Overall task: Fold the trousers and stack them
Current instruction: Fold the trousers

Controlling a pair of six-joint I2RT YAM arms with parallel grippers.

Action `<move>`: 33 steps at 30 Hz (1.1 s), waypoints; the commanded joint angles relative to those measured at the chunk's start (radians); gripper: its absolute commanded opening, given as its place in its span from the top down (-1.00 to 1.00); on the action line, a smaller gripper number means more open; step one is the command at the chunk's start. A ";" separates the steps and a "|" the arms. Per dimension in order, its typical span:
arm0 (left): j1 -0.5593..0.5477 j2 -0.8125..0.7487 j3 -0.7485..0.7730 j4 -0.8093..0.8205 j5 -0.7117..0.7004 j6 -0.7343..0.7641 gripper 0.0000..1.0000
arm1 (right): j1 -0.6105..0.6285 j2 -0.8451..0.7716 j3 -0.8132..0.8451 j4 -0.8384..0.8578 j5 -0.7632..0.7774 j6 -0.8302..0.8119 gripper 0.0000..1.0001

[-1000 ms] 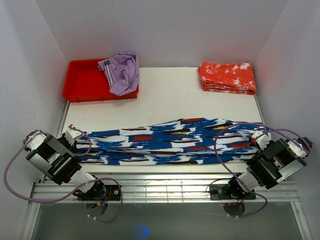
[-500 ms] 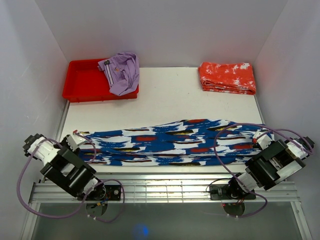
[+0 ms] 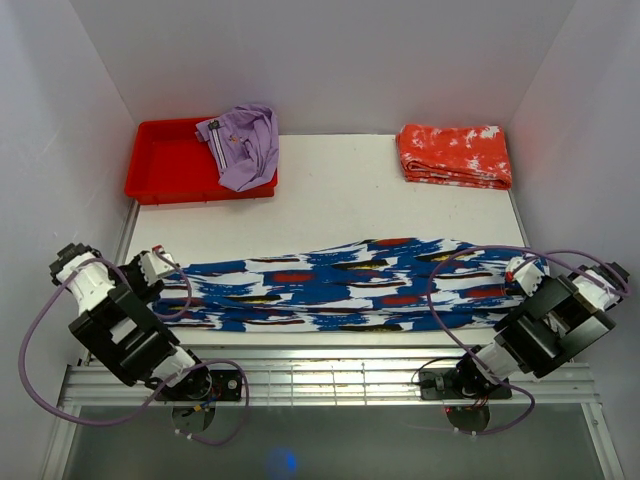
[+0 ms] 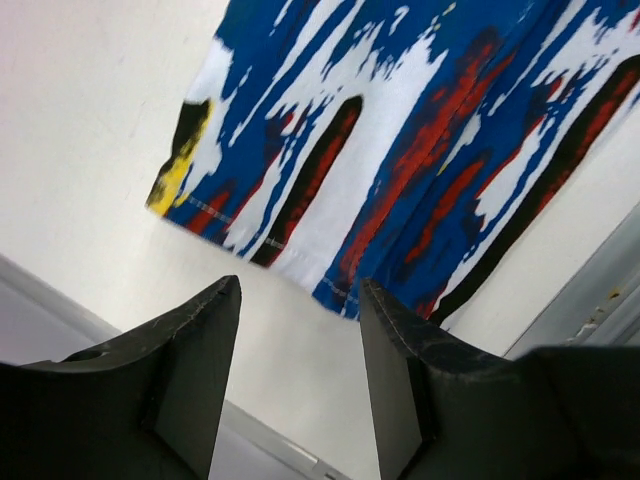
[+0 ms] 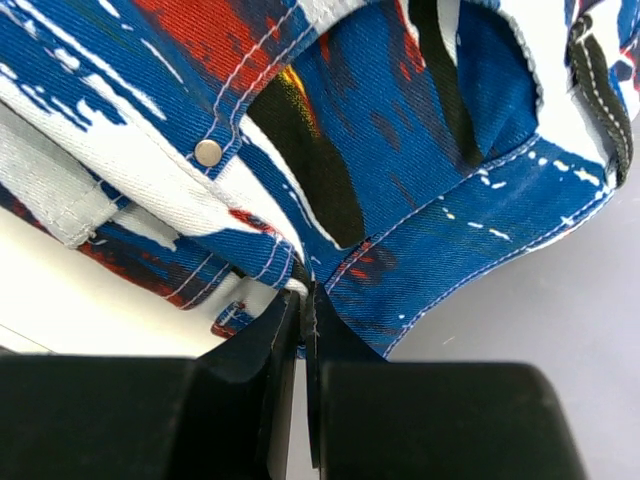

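The trousers, in a blue, white and black print with red patches, lie stretched left to right across the near part of the table. My left gripper is open and empty, just off their left leg hems. My right gripper is shut on the trousers' waistband end at the right. A metal stud shows on the waistband in the right wrist view.
A red tray at the back left holds a lilac garment. A folded orange-red garment with white splotches lies at the back right. White walls close in both sides. A metal rail runs along the near edge.
My left arm has swung, its gripper shifting slightly along the trousers' left end. The trousers and my right gripper have barely moved.
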 commanded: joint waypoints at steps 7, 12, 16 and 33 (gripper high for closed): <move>-0.138 -0.027 -0.092 -0.012 -0.111 0.205 -0.23 | 0.038 0.062 0.129 -0.055 0.043 -0.020 0.85; -0.154 0.003 -0.111 0.000 -0.161 0.164 -0.23 | 0.046 0.062 0.122 -0.051 0.049 -0.020 0.85; -0.163 0.000 -0.155 0.066 -0.178 0.129 -0.09 | 0.051 0.065 0.116 -0.043 0.052 -0.016 0.85; -0.174 0.131 0.140 0.054 -0.019 -0.043 1.00 | 0.072 0.103 0.227 -0.075 0.028 0.051 0.85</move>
